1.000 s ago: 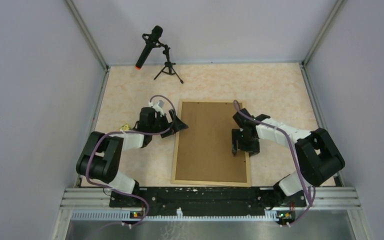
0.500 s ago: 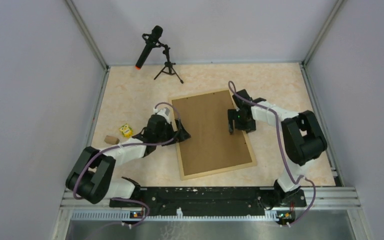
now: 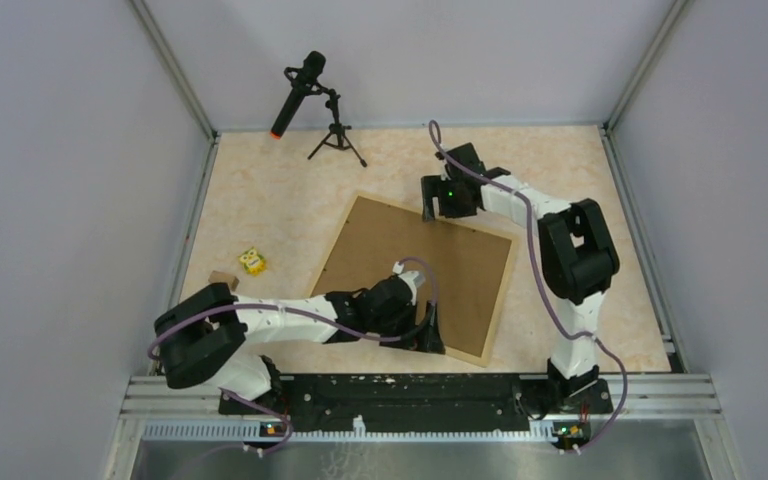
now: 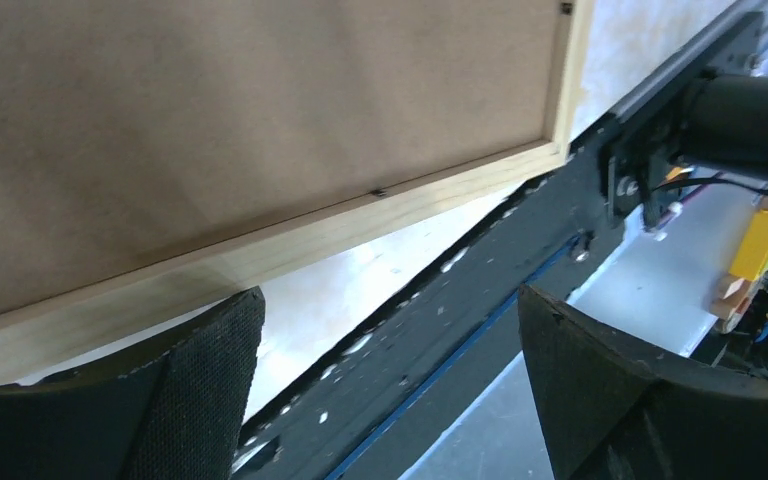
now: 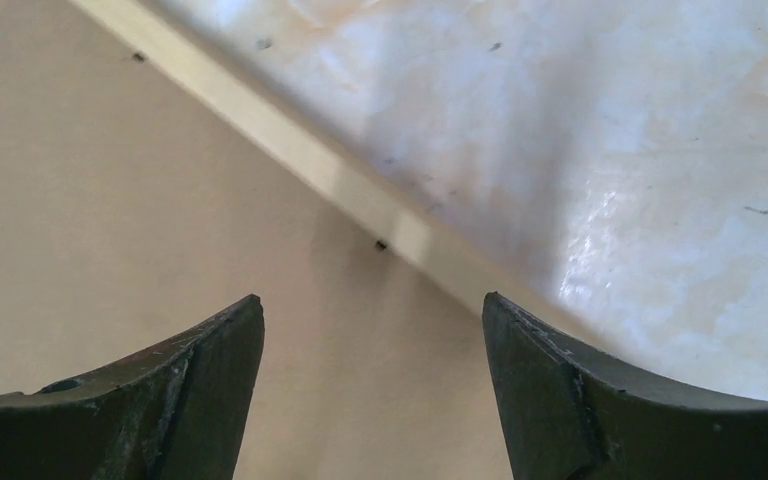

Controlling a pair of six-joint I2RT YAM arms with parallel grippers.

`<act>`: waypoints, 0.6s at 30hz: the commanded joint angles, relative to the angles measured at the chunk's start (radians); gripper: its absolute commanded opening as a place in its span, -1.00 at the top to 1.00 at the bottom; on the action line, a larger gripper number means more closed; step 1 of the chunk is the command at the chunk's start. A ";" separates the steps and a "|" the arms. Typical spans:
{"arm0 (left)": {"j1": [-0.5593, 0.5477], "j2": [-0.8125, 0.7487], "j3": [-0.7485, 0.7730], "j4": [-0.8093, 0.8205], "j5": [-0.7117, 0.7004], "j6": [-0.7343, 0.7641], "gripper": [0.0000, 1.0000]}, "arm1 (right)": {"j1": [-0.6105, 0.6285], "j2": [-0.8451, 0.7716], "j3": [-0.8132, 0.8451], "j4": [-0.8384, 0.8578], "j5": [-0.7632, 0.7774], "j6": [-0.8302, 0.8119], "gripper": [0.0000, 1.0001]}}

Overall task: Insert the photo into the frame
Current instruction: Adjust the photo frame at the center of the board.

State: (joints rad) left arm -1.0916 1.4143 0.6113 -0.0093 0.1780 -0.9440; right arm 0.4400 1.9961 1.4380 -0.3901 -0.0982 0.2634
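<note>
We find the frame [image 3: 501, 298] lying back-up on the tabletop [image 3: 580, 180], turned askew so that one corner points toward 11 o'clock, with the brown backing board [image 3: 440, 270] seated inside its light wood rails. The photo is not visible in any of the 3 views; we cannot tell whether it lies beneath the backing board or elsewhere. The left claw [image 3: 430, 335] is at the frame's 6 o'clock edge, close to the arm bases. Its wrist view shows both fingers spread wide and the rail [image 4: 360, 225] running just past them, with nothing clamped. The right claw [image 3: 428, 205] is at the frame's 12 o'clock edge, also with its fingers apart. Its wrist view shows it hovering over the backing board and the rail [image 5: 340, 180], again gripping nothing. The small dark marks visible along the inner edge of the rail may be retaining tabs, but they are too small for us to confirm. A small yellow block [image 3: 252, 261] and a brown block [image 3: 222, 279] lie at 9 o'clock, well apart from the frame. A microphone on a tripod [image 3: 305, 85] stands at 11 o'clock. In our judgement the backing is in place, and the task is either near its close or not yet opened up. Placement of the photo remains unverified.
</note>
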 commanded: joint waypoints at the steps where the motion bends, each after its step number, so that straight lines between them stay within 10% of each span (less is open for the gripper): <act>1: -0.006 0.028 0.117 0.061 -0.019 0.040 -0.97 | 0.010 -0.133 0.069 -0.140 0.018 0.029 -0.60; 9: 0.051 -0.149 0.197 -0.106 -0.243 0.262 -0.96 | -0.105 -0.481 -0.229 -0.114 0.147 0.169 -0.61; 18: 0.512 -0.169 0.233 -0.159 -0.400 0.306 -0.97 | -0.353 -0.690 -0.653 0.084 -0.020 0.247 -0.61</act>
State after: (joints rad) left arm -0.7124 1.2057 0.8024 -0.1360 -0.0986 -0.6807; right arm 0.1658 1.3285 0.8833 -0.4183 -0.0132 0.4633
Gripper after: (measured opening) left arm 0.985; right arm 0.804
